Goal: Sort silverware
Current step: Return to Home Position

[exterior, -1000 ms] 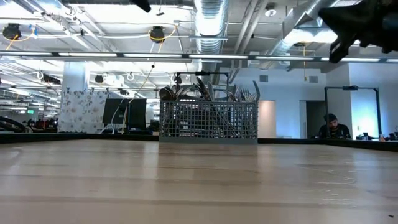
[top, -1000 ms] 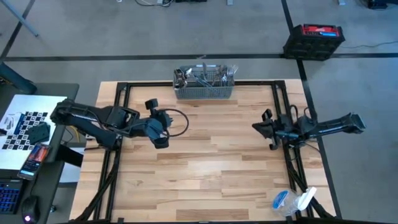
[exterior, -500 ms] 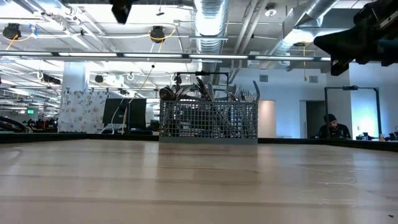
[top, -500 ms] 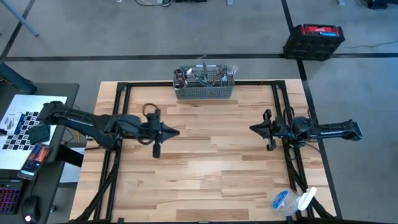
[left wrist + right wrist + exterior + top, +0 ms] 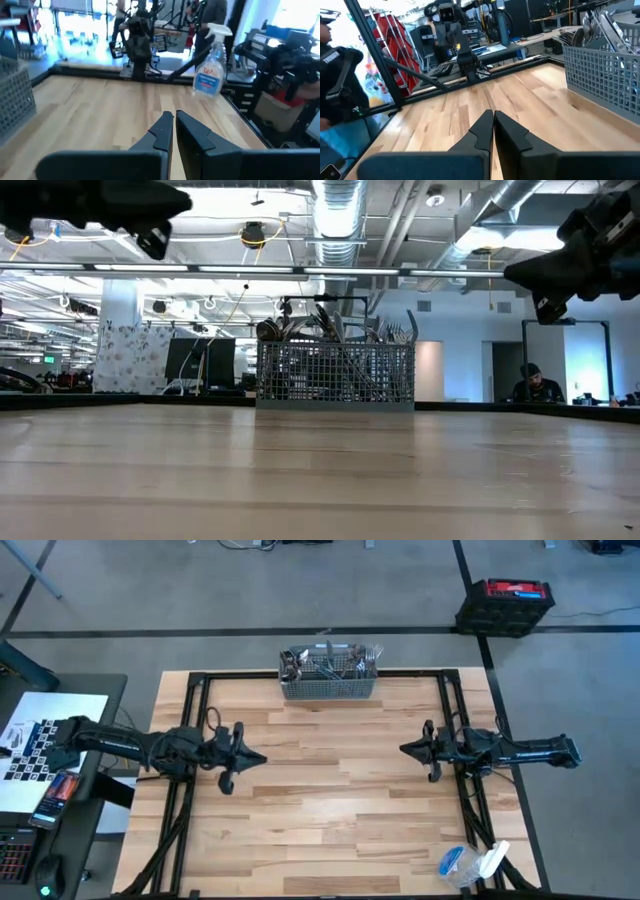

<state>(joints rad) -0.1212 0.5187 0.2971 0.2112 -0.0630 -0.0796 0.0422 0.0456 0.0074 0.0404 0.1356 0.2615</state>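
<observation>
The left gripper [image 5: 170,117] has its two fingers pressed together with nothing between them. The right gripper [image 5: 490,115] is the same, closed and empty. In the high view both hang above the table [image 5: 330,830], the left one over its left half and the right one over its right half. Their tips point toward each other across the bare middle. Behind each gripper the arm stretches out nearly straight and level from its own side of the table. We read this as a resting pose, not a reach.

The silverware [image 5: 330,662] stands in the grey wire-mesh basket [image 5: 328,690] at the middle of the far edge, well apart from both grippers. In the low view, spoon bowls rise above the rim toward one end and fork tines toward the other, though we cannot tell which compartment holds what. We see no loose piece on the wood. The only other thing on it is a spray bottle [image 5: 470,863] near the front right corner.

We judge the sorting to be done. All that seems left is for the arms to settle into their parked positions.
</observation>
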